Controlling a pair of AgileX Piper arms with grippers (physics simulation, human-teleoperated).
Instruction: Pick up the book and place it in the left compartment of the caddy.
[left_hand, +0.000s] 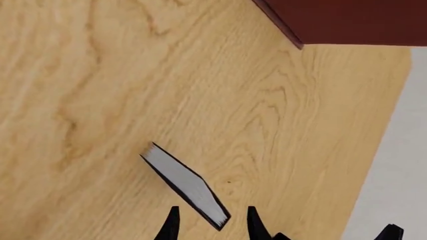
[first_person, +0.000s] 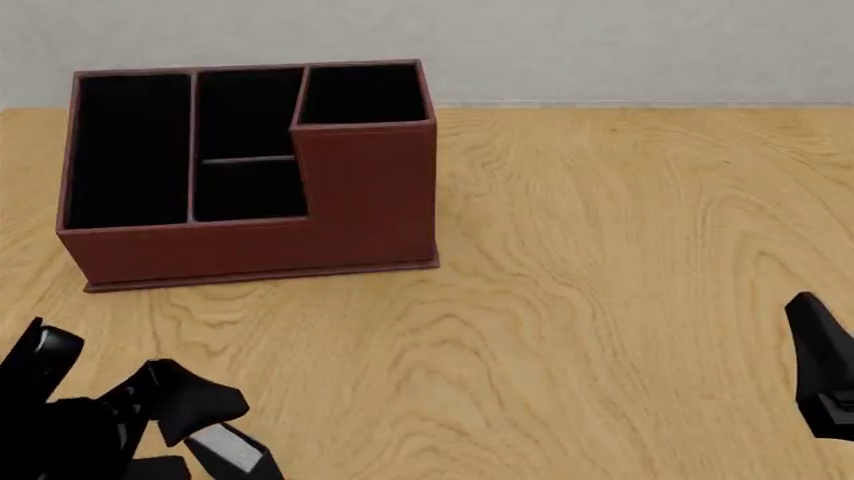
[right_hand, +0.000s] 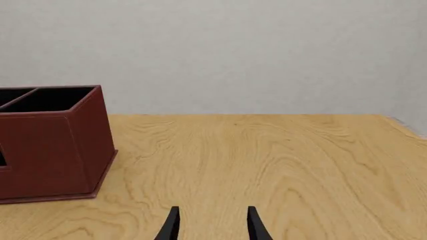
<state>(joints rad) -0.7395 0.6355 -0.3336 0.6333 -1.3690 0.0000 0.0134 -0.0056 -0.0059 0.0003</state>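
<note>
I've got the left gripper (left_hand: 211, 225) down at the bench's (first_person: 601, 300) near-left corner, fingers spread just short of the book (left_hand: 185, 184), which stands on edge there. Caddy (first_person: 254, 240) sits toward the far-left, left compartment (first_person: 130, 150) unfilled. Right gripper (right_hand: 211, 225) hovers spread at the right edge

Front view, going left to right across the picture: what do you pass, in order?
Left gripper with the book at the bottom left, then the caddy further back, then bare table, then the right gripper at the right edge.
</note>
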